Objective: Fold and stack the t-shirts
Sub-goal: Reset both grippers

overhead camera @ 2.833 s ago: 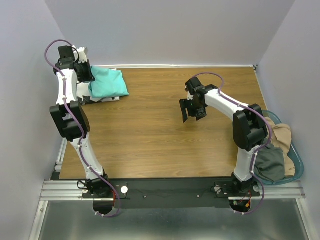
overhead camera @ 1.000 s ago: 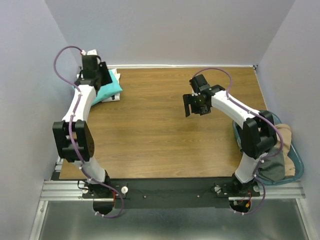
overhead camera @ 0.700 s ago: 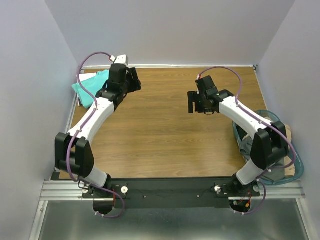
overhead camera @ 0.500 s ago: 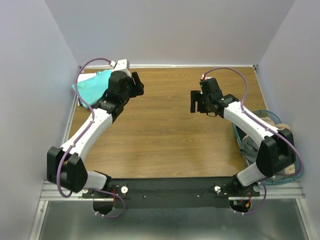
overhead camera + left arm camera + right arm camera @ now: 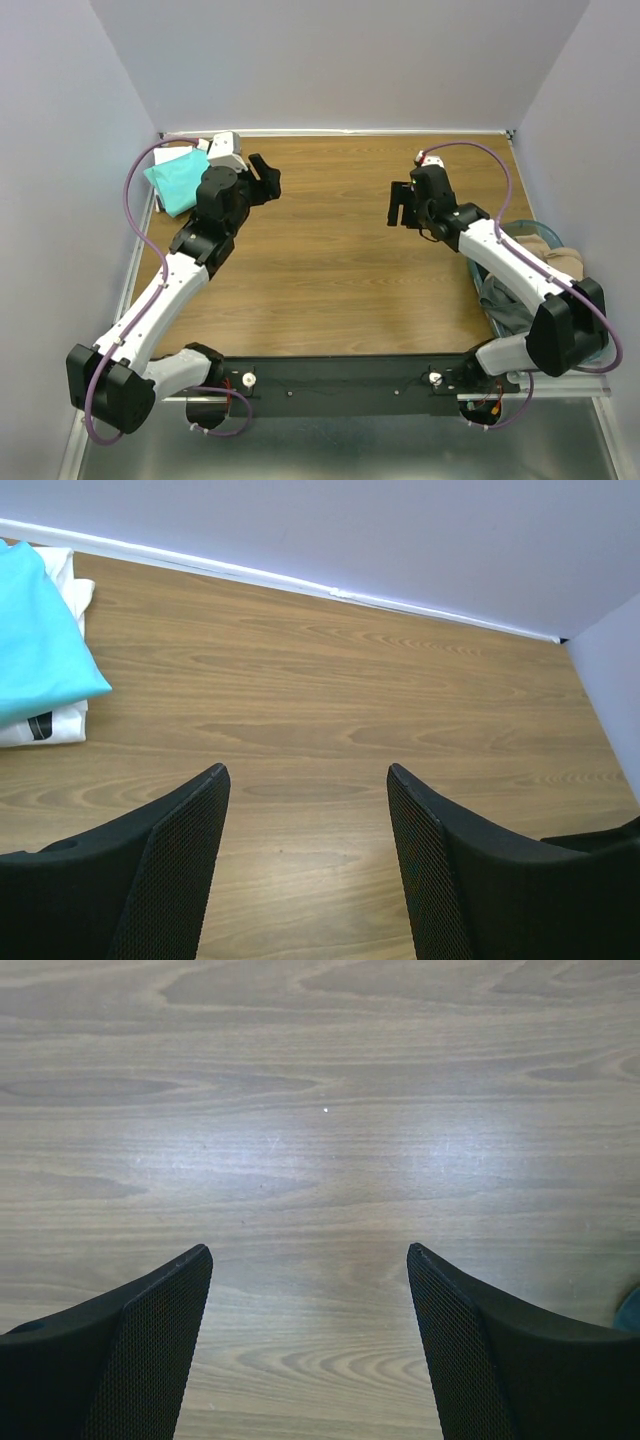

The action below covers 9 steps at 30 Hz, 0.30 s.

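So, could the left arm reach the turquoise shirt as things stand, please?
Probably yes: the turquoise shirt lies near the left pincer, off to its left. The pincer is open and empty, with only table between them.

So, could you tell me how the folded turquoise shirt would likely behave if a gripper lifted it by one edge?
Probably floppy: the turquoise shirt is soft cloth folded in layers, so it would likely unfold and droop. It rests on the white shirt, so pushing may drag both. It looks light, lying flat and thin.
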Tool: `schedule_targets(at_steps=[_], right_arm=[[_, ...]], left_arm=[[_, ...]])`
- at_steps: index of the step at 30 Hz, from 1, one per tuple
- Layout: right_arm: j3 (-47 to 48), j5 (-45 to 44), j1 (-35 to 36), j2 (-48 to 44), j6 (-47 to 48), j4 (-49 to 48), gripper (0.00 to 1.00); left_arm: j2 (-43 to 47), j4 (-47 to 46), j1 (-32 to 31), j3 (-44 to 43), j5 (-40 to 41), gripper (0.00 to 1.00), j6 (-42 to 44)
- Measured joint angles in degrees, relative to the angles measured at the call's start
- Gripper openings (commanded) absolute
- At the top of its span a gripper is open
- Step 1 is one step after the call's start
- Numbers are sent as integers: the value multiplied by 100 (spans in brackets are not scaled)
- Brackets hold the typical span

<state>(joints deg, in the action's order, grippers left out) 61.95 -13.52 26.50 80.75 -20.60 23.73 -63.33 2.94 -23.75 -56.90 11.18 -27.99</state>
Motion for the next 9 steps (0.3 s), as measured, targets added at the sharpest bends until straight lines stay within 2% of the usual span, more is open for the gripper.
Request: schedule_targets(at_steps=[9], right_arm=[[-306,-140,0,-315,-184,-133,85]], left_arm=[[116,-26,-2,55,63,73,39]])
